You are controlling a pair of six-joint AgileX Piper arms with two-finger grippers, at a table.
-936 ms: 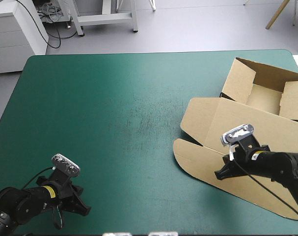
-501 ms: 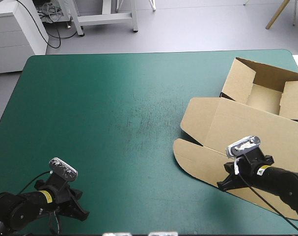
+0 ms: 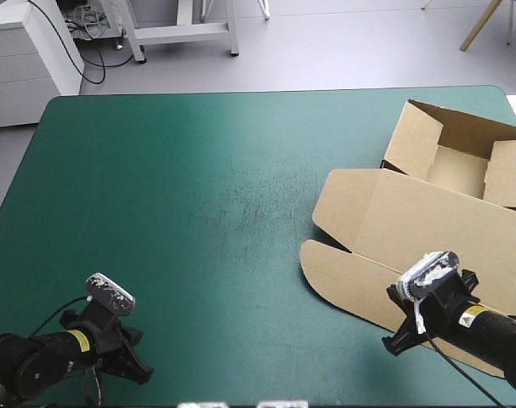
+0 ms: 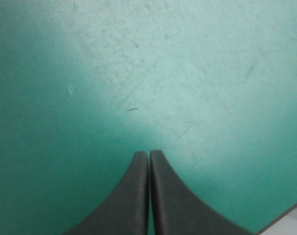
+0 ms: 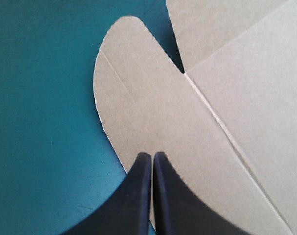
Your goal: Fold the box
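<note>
The brown box lies at the table's right side. Its tray part stands toward the far right corner with walls raised, and its lid lies flat toward the front with a rounded flap. My right gripper is shut with nothing in it, low over the lid's front edge. In the right wrist view its tips meet above the rounded flap, close to the flap's curved edge. My left gripper is shut near the front left corner, far from the box. Only teal-green cover lies ahead of its tips.
The teal-green cover stretches bare between the two arms. The box reaches the table's right edge. The table's front edge shows beside the left gripper.
My right gripper has drawn back along the lid toward the table's front right, staying shut. The left gripper slid slightly toward the front edge.
</note>
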